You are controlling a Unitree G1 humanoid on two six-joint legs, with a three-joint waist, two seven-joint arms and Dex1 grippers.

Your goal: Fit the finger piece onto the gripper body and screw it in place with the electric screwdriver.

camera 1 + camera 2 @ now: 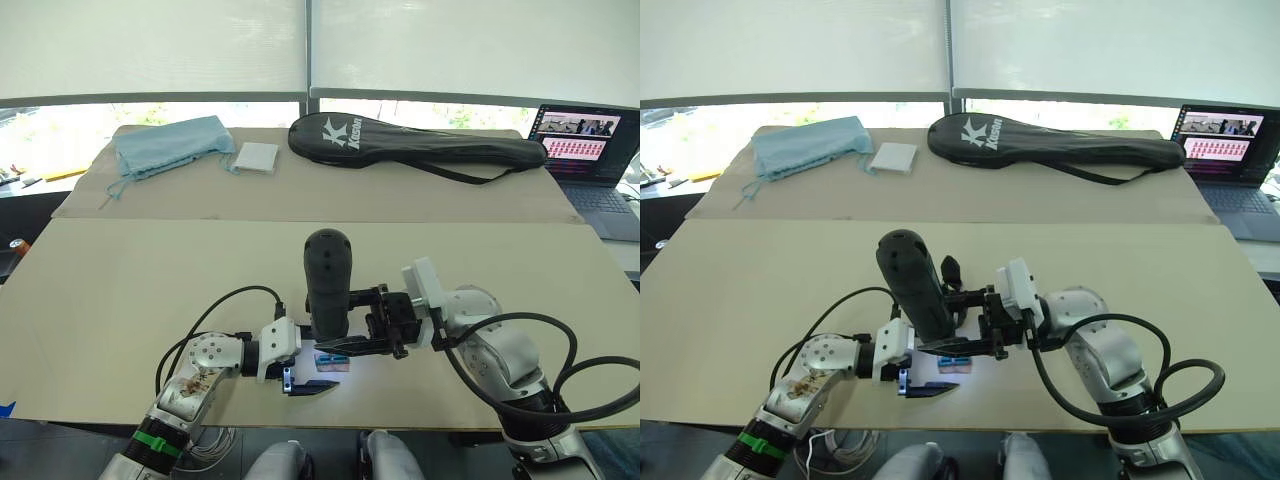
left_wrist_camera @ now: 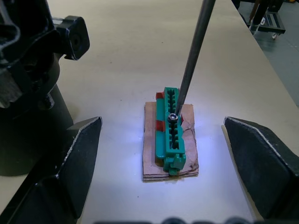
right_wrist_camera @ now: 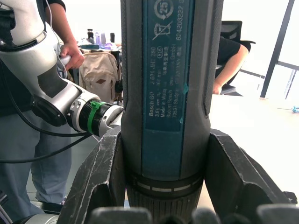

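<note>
Standing upright near the front edge of the counter (image 1: 120, 290), the electric screwdriver (image 1: 328, 285) is clamped in your right claw (image 1: 385, 322), whose two black fingers (image 3: 105, 179) press against opposite sides of the barrel, as the right wrist view shows. Its thin metal bit (image 2: 192, 56) slants down onto a screw (image 2: 173, 117) seated in a green toothed part (image 2: 171, 130), which lies on a small brown pad (image 2: 189, 161) with red pieces at its side.

Your left claw (image 2: 163, 163) is spread wide, holding nothing; one finger (image 2: 77, 158) sits on each side of the green part, both clear of it, low over the counter.

Farther back on the counter you have a black racket bag (image 1: 420, 142), a light blue cloth pouch (image 1: 170, 143) and a small white square (image 1: 257, 157) just beside the pouch. An open laptop (image 1: 585, 150) sits at the far right. In the right wrist view a person (image 3: 60, 42) stands behind your left arm.
</note>
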